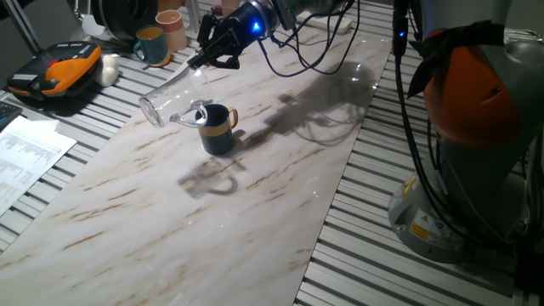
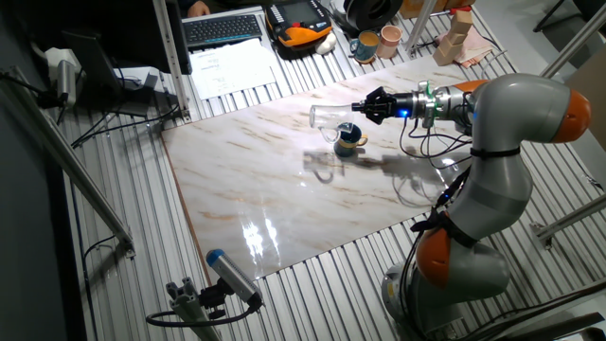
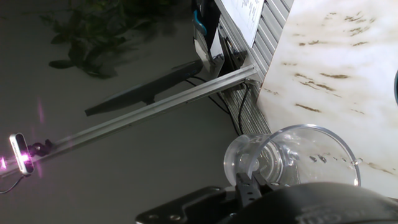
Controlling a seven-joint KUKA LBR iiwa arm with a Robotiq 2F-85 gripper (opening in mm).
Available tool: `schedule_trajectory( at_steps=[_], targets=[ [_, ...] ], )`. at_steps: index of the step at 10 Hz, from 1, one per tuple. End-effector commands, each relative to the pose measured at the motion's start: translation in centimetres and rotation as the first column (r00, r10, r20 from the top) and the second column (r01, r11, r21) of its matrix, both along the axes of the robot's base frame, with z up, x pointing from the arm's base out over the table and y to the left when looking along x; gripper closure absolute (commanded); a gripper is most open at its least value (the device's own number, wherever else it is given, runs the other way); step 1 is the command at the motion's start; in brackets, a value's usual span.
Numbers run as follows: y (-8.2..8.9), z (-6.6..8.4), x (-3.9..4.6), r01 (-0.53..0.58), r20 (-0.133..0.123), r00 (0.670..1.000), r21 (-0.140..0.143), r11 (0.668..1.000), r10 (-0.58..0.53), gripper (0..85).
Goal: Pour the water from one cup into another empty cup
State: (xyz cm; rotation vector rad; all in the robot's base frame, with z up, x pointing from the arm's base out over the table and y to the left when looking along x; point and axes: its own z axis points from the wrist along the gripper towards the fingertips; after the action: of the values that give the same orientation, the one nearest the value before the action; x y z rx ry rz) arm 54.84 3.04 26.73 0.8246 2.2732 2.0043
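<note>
- I have the glass mug (image 1: 174, 95) tipped far over on its side, up in the air. Its open mouth points back toward the arm, and its clear handle hangs low.
- The gripper (image 1: 206, 53) is clamped on the rim of the glass mug. I hold it by the wall at its mouth.
- The blue mug (image 1: 218, 128) stands upright on the marble table (image 1: 255, 212), just under the hanging handle. It has a yellow handle and a tan band.
- From one side camera, the mouth of the glass mug looks like it sits about over the blue mug. I can't be sure from these angles.
- I think I am in the pouring step, since the tilt is so big.
- I can't see the water. In the hand view the glass mug (image 3: 292, 155) only shows small drops and shine on its wall. I can't tell if the water went into the blue mug or not.
- A teal mug (image 1: 151, 45) and a pink cup (image 1: 172, 29) stand far back, well away. They are not part of my job.
- An orange and black device (image 1: 58, 70) lies at the table's far corner.
- Papers (image 1: 25, 153) with print lie by the edge, but the words are too small to read.
- A yellow sticker (image 1: 420, 229) is on the robot base. I can't read it either.
</note>
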Motion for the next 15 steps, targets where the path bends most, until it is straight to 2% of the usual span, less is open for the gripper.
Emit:
schedule_trajectory(
  at_steps=[1, 2, 4, 6, 7, 8, 9, 11, 13, 14, 15],
  targets=[
    [0.0, 0.0, 0.04, -0.004, 0.002, 1.000, -0.006, 1.000, 0.004, 85.0],
    [0.2, 0.1, 0.21, -0.015, 0.008, 1.000, -0.018, 1.000, 0.015, 85.0],
    [1.3, 1.4, 0.95, -0.014, -0.006, 1.000, -0.058, 0.998, 0.014, 85.0],
    [3.1, 3.2, 1.72, -0.024, -0.026, 0.999, -0.143, 0.989, 0.020, 85.0],
    [3.9, 3.8, 2.04, -0.031, -0.036, 0.999, -0.187, 0.982, 0.025, 85.0],
    [4.6, 4.2, 2.42, -0.050, -0.043, 0.998, -0.247, 0.968, 0.040, 85.0],
    [5.2, 4.5, 2.67, -0.059, -0.053, 0.998, -0.285, 0.957, 0.046, 85.0],
    [6.5, 4.7, 3.18, -0.076, -0.074, 0.996, -0.357, 0.931, 0.053, 85.0],
    [7.9, 5.2, 3.56, -0.082, -0.091, 0.995, -0.408, 0.909, 0.048, 85.0],
    [8.6, 5.5, 3.77, -0.094, -0.102, 0.993, -0.455, 0.886, 0.053, 85.0],
    [9.3, 5.4, 3.89, -0.097, -0.110, 0.993, -0.478, 0.873, 0.050, 85.0]
  ],
)
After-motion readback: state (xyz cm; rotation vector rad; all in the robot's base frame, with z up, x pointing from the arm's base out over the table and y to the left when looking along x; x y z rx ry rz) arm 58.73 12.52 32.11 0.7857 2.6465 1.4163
